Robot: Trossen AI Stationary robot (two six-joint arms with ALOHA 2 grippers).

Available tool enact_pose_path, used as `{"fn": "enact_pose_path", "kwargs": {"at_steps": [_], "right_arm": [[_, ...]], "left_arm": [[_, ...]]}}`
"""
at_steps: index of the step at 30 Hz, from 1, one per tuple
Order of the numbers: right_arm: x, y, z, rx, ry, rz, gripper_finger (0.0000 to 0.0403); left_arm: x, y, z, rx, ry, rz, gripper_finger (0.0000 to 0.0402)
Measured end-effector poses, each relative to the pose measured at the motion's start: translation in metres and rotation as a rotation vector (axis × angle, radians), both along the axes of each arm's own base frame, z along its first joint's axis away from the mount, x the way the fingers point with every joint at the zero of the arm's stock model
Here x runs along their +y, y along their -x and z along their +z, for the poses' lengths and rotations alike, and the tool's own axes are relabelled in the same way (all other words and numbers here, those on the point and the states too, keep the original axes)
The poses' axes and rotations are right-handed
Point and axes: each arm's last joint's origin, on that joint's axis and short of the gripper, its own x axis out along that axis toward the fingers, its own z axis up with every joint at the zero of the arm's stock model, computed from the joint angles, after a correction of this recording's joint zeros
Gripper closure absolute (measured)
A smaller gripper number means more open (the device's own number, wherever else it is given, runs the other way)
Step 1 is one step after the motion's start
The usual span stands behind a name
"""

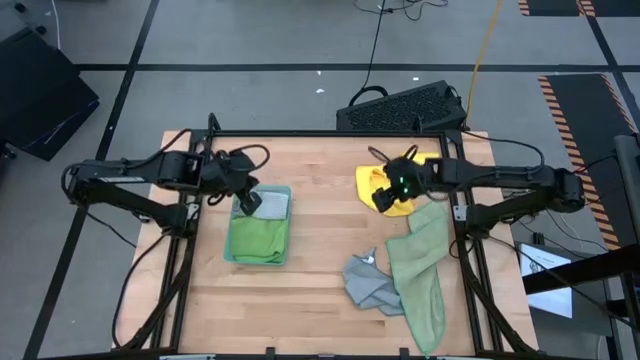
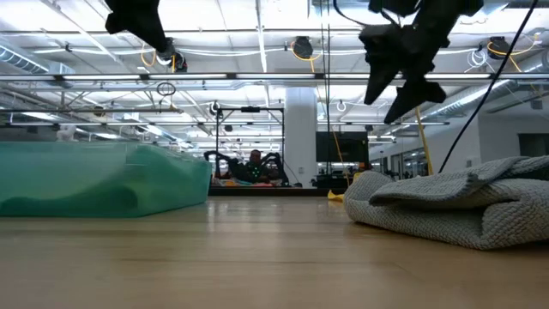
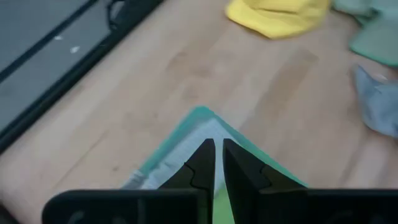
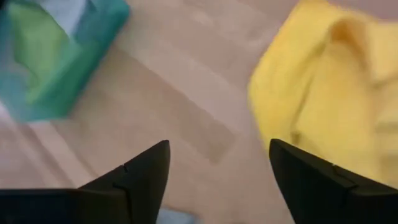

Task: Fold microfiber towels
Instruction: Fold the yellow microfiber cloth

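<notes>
At the table's left lies a teal plastic bin of folded microfiber towels: a bright green one (image 1: 258, 238) and a light blue one (image 1: 276, 203). My left gripper (image 1: 248, 203) hangs shut above the bin's far end, well clear of it, as the low view shows (image 2: 137, 26). A crumpled yellow towel (image 1: 402, 207) lies at the far right. My right gripper (image 4: 217, 146) stands open above the wood just beside the yellow towel (image 4: 329, 93), holding nothing. A pale sage towel (image 1: 425, 270) and a grey one (image 1: 368, 285) lie bunched at the near right.
The grey towel (image 2: 446, 206) and the sage one partly overlap near the table's right edge. A black keyboard-like device (image 1: 400, 105) lies on the floor beyond the far edge. Black frame rails (image 1: 300, 134) border the table. Bare wood (image 1: 320, 220) lies between the bin and the loose towels.
</notes>
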Motion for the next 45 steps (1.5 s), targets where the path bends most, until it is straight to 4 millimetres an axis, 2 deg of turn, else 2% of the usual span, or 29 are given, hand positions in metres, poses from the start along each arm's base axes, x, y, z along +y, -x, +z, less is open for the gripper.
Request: {"fn": "enact_pose_path", "kwargs": {"at_steps": [3, 6, 12, 17, 23, 30, 37, 39, 41, 45], "right_arm": [[-0.016, 0.006, -0.002, 0.044, 0.063, 0.185, 0.012], [-0.03, 0.011, -0.011, 0.08, 0.095, 0.384, 0.0122], [-0.057, 0.026, -0.027, 0.11, 0.182, 0.557, 0.0145], [-0.074, 0.038, -0.039, 0.048, 0.205, 0.592, 0.015], [-0.076, 0.044, -0.058, -0.007, 0.224, 0.645, 0.0151], [-0.085, 0.038, -0.066, 0.014, 0.327, 0.482, 0.0152], [-0.098, 0.028, -0.097, 0.133, 0.264, 0.361, 0.0153], [-0.101, 0.023, -0.104, 0.122, 0.257, 0.341, 0.0167], [-0.104, 0.018, -0.11, 0.089, 0.229, 0.329, 0.02], [-0.105, 0.015, -0.121, 0.095, 0.159, 0.281, 0.031]], "left_arm": [[0.008, 0.001, 0.0, -0.006, -0.016, 0.064, 0.0371], [0.014, 0.001, 0.0, -0.01, -0.014, 0.105, 0.0371], [0.021, 0.001, -0.001, -0.032, 0.029, 0.208, 0.0371], [0.021, 0.001, -0.001, -0.086, 0.097, 0.31, 0.0371], [0.017, 0.0, -0.001, -0.137, 0.171, 0.385, 0.0371], [0.008, -0.002, -0.001, -0.167, 0.262, 0.393, 0.037], [0.002, -0.008, -0.004, -0.154, 0.245, 0.358, 0.037], [0.002, -0.01, -0.005, -0.149, 0.24, 0.352, 0.037], [0.002, -0.011, -0.006, -0.145, 0.239, 0.351, 0.037], [0.001, -0.014, -0.008, -0.133, 0.234, 0.346, 0.037]]}}
